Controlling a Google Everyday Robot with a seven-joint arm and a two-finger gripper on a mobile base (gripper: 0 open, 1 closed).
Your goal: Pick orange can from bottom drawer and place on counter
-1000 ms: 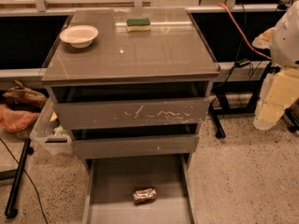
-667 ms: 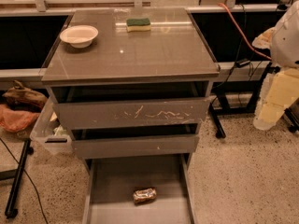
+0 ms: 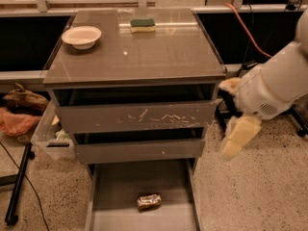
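Note:
The orange can [image 3: 148, 201] lies on its side on the flat grey floor of the open bottom drawer [image 3: 120, 186], near its front. The counter [image 3: 144, 52] is the glossy grey-brown top of the cabinet. My gripper [image 3: 239, 136] hangs from the white arm [image 3: 274, 88] to the right of the cabinet, level with the middle drawer, well above and right of the can. It holds nothing.
A white bowl [image 3: 82, 36] and a green-and-yellow sponge [image 3: 143, 25] sit on the counter's far part. The scratched-front drawer [image 3: 137, 117] and the narrow middle drawer [image 3: 139, 150] are slightly open. A clear bin [image 3: 50, 138] and a black stand leg [image 3: 19, 186] are at the left.
My arm has swung in from the far right toward the cabinet and lowered, with the gripper now beside the middle drawer. The can has not moved.

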